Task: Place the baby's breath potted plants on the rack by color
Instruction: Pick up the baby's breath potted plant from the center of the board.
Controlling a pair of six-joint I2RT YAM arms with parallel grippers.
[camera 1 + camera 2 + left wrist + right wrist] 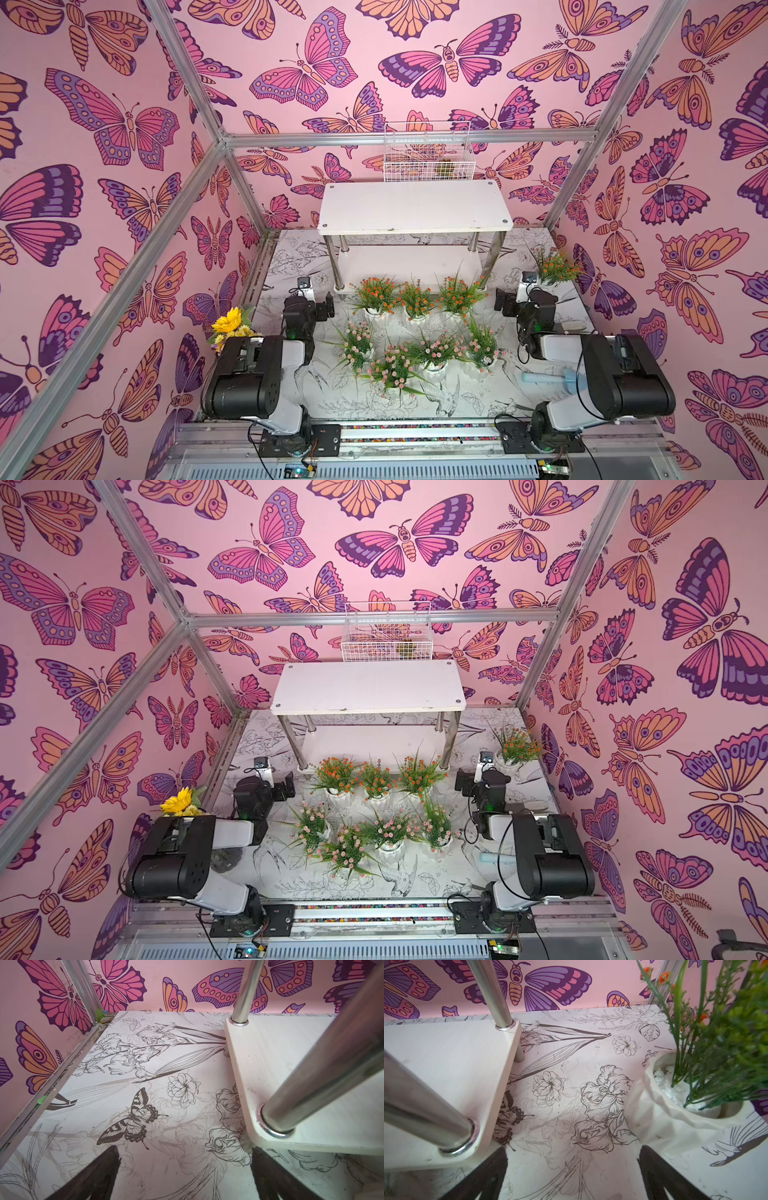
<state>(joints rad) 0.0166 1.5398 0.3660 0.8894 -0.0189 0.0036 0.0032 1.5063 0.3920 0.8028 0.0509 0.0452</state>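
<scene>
Black right gripper [573,1148] agape, ribbed white pot [654,1109], rounded rack [446,1064] board

Robot lab test cell, not a real room: aluminium extrusion frame [409,139] boxed in with butterfly-print panels [124,124], desk [478,399] skinned in a printed floral sheet. Left arm [249,374] and right arm [615,374] mounted on a rail [415,434] along the front edge, with cabling and a bare circuit board [297,471] exposed below it. Potted plants [415,299] with foam filler in the pots and a small white rack [415,208] sit on the desk — looks like a staged set.
</scene>
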